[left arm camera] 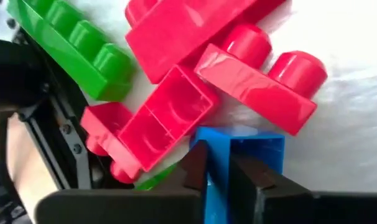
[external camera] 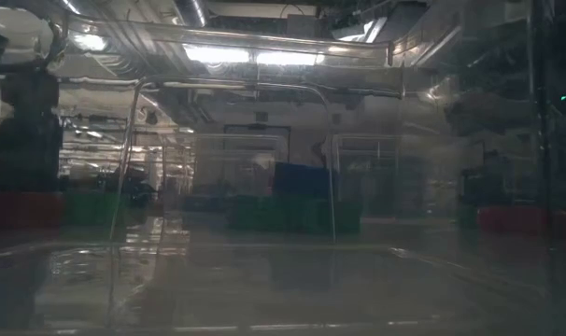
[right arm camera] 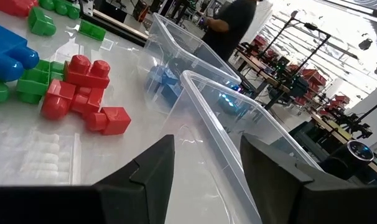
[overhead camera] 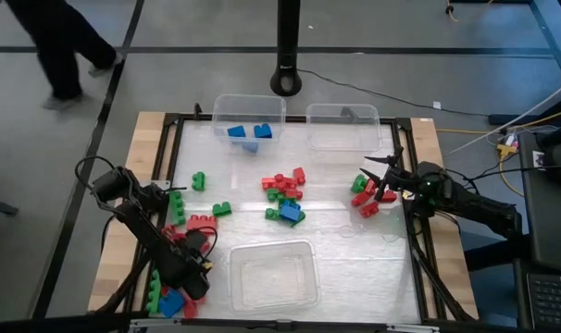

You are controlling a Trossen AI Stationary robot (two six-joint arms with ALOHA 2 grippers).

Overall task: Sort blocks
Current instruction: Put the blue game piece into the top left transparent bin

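From above, the left gripper [overhead camera: 195,276] sits low among blocks [overhead camera: 282,190] at the tabletop's [overhead camera: 355,240] near-left corner; blue ones lie in one far bin [overhead camera: 249,118]. Only the left wrist view shows its fingers [left arm camera: 195,168] clamped on a blue block [left arm camera: 241,149]. The right gripper [right arm camera: 207,168] has its fingers apart, holding nothing.

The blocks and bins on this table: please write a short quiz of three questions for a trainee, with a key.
1. True or false: the bin at the table's far edge that holds blue blocks also holds red ones.
2. What colour is the block between the fingers of the left gripper?
A. green
B. blue
C. red
3. Fill in: the right gripper hangs over a cluster of red and ____ blocks near the table's right edge.

Key: 1 false, only blue blocks show in it; 2 B; 3 green.
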